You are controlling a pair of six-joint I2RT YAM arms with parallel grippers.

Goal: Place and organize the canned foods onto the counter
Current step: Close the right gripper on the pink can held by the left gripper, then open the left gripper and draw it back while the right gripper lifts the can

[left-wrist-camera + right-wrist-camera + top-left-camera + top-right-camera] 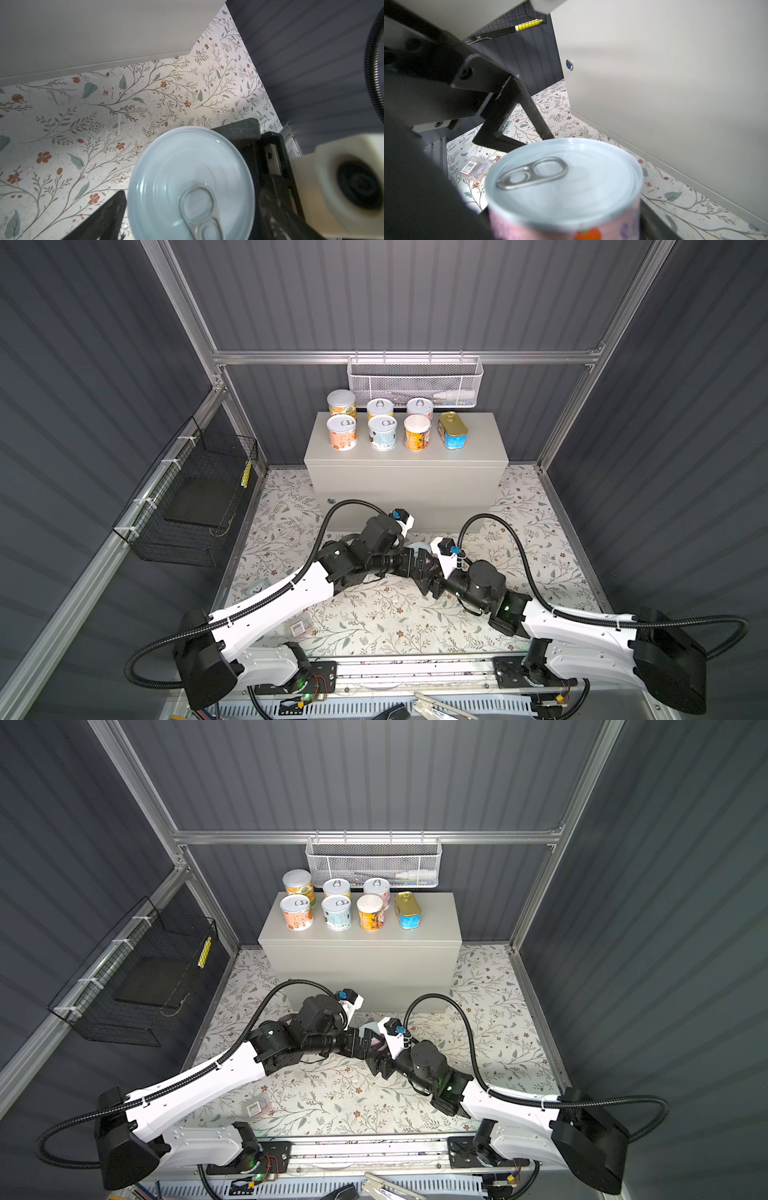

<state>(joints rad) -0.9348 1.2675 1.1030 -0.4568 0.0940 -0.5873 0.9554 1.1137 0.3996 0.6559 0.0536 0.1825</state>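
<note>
Counter [405, 477] top carries six cans [382, 433] and the tin [453, 430]; before its front face, below its top, my right gripper [564, 207] grasps the pink can [564, 180] upright, my left gripper [191, 207] released, fingers [112, 212] spread clear of it.
</note>
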